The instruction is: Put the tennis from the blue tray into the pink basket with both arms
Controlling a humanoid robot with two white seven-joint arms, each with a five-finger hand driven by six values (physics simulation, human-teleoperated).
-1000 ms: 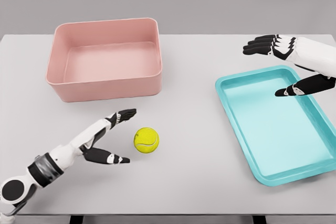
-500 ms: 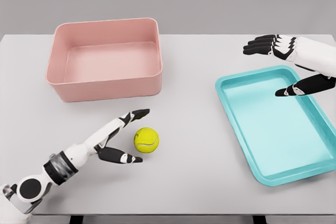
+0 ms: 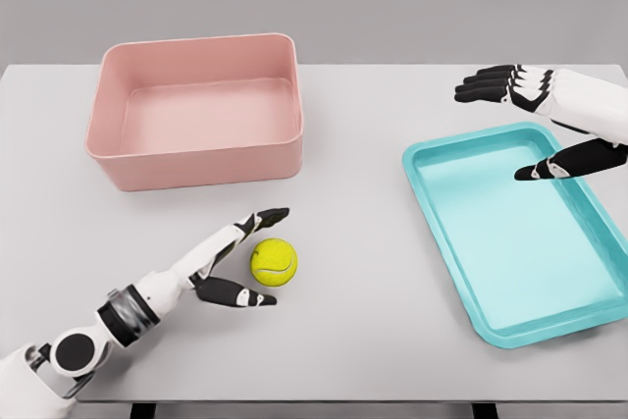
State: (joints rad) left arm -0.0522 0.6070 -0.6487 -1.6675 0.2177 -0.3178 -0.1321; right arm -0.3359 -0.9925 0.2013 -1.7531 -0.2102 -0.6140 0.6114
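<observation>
On the grey table (image 3: 373,340), seen from the head camera, the tennis ball (image 3: 274,262) lies between the pink basket (image 3: 194,110) and the blue tray (image 3: 515,231) (outside both). The left hand (image 3: 234,260) brackets its left side, fingers spread, not gripping. The right hand (image 3: 549,120) hovers open over the tray's far edge.
</observation>
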